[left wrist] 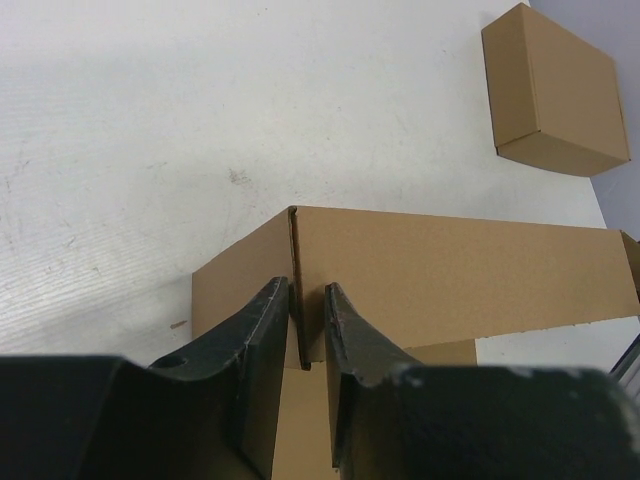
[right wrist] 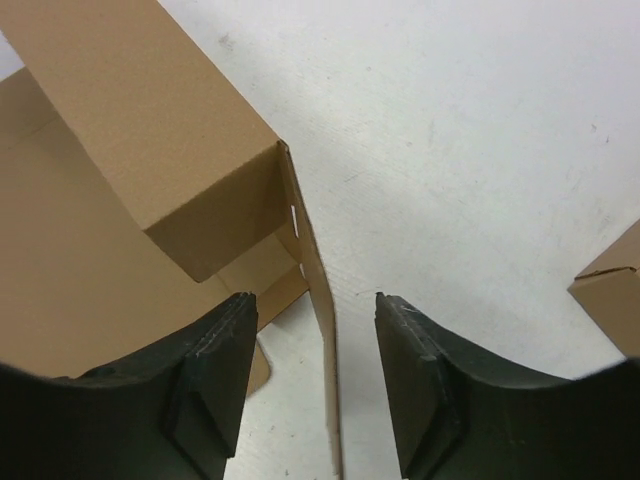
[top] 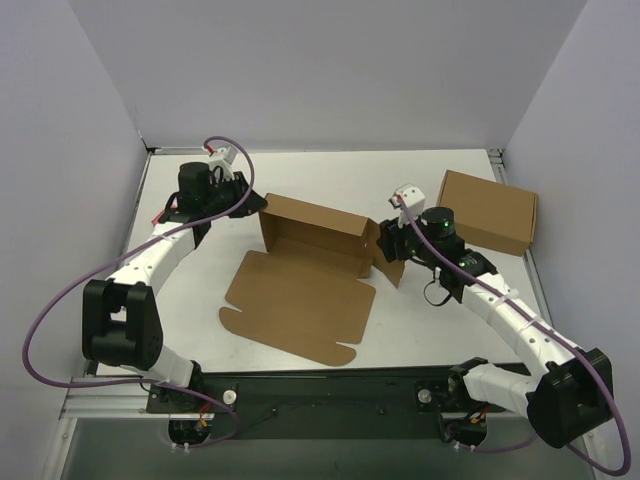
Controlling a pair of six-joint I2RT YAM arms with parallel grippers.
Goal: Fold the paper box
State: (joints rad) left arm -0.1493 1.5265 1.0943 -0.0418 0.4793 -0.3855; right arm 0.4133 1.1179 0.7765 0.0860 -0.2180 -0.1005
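The paper box [top: 300,290] sits in the middle of the table [top: 330,175], half formed, with its walls raised and its lid flat toward the arms. The left gripper [left wrist: 308,295] straddles its far-left corner wall, jaws nearly together; I cannot tell if it pinches. The right gripper [right wrist: 315,305] is released, jaws wide around the right end flap. 1 finished box [top: 487,210] stands far right.

The white table [top: 330,175] carries two brown cardboard things. The paper box [top: 300,290] sits near the middle, its far part raised into walls and its wide lid panel lying flat toward the near edge. A closed second box [top: 487,212] rests near the far right corner, well apart.
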